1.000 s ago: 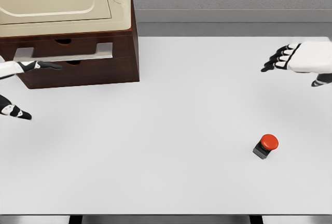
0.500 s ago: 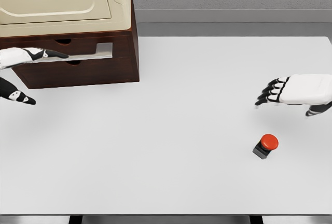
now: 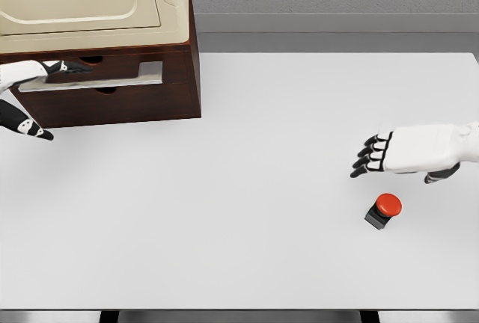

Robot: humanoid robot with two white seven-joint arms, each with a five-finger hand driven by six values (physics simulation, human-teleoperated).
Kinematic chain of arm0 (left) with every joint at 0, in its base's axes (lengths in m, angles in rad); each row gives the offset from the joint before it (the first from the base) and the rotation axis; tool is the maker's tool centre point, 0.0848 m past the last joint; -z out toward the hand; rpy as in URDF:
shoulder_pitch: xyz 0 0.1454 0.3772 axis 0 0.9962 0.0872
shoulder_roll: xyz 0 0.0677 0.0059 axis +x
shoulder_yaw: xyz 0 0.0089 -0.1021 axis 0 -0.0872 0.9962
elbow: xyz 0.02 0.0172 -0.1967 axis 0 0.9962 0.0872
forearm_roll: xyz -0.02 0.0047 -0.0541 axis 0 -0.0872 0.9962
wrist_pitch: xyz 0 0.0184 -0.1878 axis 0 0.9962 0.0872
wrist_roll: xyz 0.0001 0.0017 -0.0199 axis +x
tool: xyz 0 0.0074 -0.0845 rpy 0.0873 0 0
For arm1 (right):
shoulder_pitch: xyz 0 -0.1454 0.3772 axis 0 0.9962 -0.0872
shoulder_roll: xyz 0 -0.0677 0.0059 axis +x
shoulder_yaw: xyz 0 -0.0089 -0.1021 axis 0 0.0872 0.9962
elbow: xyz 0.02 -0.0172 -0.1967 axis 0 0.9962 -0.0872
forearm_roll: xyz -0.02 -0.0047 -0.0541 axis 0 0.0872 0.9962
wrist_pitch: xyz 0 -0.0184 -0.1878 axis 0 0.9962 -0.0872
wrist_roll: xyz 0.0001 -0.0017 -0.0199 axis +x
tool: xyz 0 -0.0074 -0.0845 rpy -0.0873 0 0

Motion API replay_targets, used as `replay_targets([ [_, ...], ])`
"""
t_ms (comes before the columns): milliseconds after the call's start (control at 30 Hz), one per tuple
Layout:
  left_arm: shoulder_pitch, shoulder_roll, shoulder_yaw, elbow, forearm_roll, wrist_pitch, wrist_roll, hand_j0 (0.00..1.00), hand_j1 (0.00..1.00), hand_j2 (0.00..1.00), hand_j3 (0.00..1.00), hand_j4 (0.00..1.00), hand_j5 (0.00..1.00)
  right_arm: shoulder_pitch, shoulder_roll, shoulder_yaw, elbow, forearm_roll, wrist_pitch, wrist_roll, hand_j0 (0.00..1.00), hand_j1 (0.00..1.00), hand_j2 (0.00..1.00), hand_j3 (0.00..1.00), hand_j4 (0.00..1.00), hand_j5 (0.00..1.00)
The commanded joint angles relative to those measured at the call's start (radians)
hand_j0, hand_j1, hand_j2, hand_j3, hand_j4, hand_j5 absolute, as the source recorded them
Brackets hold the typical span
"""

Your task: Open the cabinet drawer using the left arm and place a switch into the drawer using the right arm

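The switch, red button on a dark base, sits on the white desk at the near right, untouched; the right hand hovers just behind and above it, fingers loosely extended, nothing held. For a good pick the hand should be lowered over the base and closed on its sides, not on the red cap, which would likely slip. Farther back at left, the left hand is seen at the drawer handle; whether it is gripped cannot be told. The pull should be straight along the drawer's axis. The drawer of the brown cabinet looks shut; its contents are hidden.
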Motion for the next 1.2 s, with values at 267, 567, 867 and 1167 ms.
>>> replay_targets([
  [267,-0.002,-0.033,-0.021,0.035,-0.017,0.033,0.0,1.0,1.0,1.0,1.0,1.0,1.0,-0.015,-0.008,0.086,-0.005,-0.005,0.002,0.0,1.0,1.0,1.0,1.0,1.0,1.0],
  [567,0.0,-0.027,-0.024,0.032,-0.023,0.027,0.0,1.0,1.0,1.0,1.0,1.0,1.0,-0.029,0.012,0.108,-0.005,-0.006,0.002,0.0,1.0,1.0,1.0,1.0,1.0,1.0],
  [867,0.0,-0.008,-0.09,0.014,-0.023,-0.003,0.0,1.0,1.0,1.0,1.0,1.0,1.0,-0.041,0.018,0.135,-0.007,-0.006,0.002,0.0,1.0,1.0,1.0,1.0,1.0,1.0],
  [1167,0.0,0.015,-0.091,0.01,-0.021,-0.053,0.0,1.0,1.0,1.0,1.0,1.0,1.0,-0.046,0.02,0.135,-0.007,-0.011,0.002,0.0,1.0,1.0,1.0,1.0,1.0,1.0],
])
